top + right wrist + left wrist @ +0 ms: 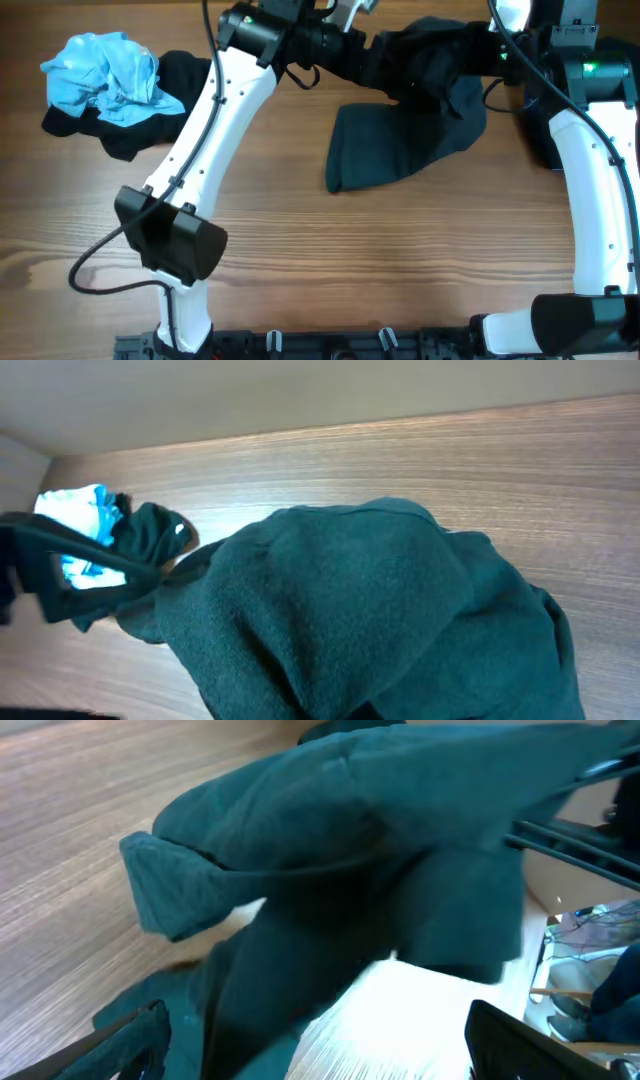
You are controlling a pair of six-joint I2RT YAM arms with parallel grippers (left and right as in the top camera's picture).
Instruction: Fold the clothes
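Folding barely begun: shirt (405, 150) half lifted at 1 o'clock.
Right pincer (478, 55) looks clamped on its bunched top; left pincer (320, 1038) gapes, holding nothing. Blue-and-black pile (110, 85) at 10 o'clock on the table (330, 270) lies unfolded.

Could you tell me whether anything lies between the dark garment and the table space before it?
Nothing visible does: the table before the dark garment shows only wood; the light blue garment lies far aside.

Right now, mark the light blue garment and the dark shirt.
light blue garment (105, 65), overhead view, crumpled middle.
dark shirt (390, 150), overhead view, flat lower part.
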